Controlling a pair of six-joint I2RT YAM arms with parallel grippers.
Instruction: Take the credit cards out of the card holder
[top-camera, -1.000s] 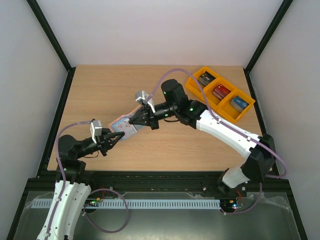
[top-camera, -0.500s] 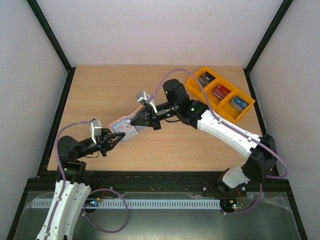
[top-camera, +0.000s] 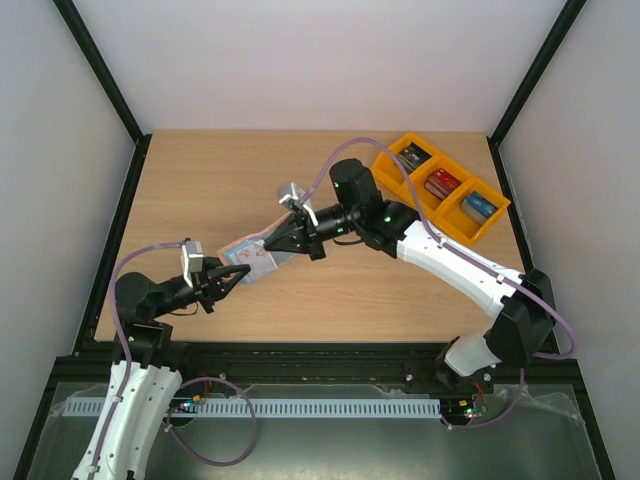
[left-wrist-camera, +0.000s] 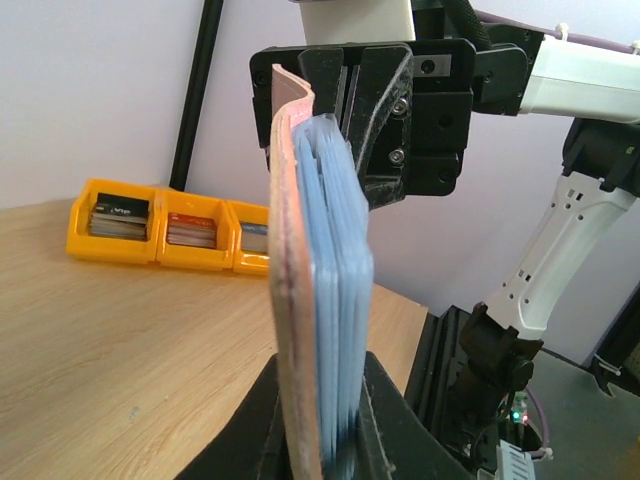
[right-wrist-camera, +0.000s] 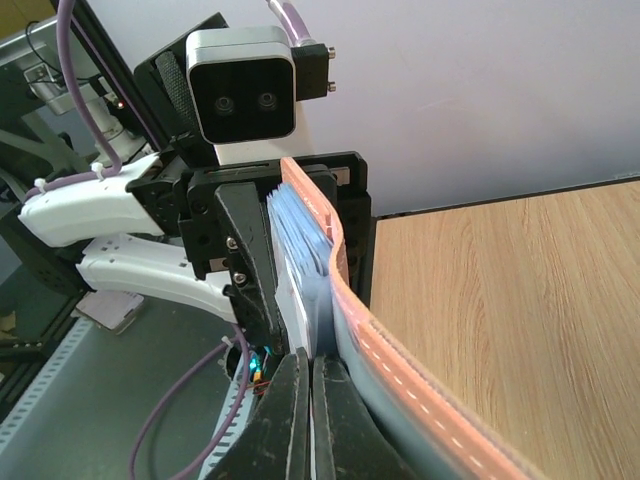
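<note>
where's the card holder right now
Top view, left of centre above the table: the card holder is pinched in the left tool, with the right tool at its far edge, well left of the orange bins.

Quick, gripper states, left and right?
Left gripper: closed, clamping the card holder by its edge.
Right gripper: closed, pinching a white card edge in the holder's blue pockets.

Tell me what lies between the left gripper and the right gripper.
The pinkish-tan folding card holder with light blue pockets bridges left gripper and right gripper; the top view shows it.
</note>
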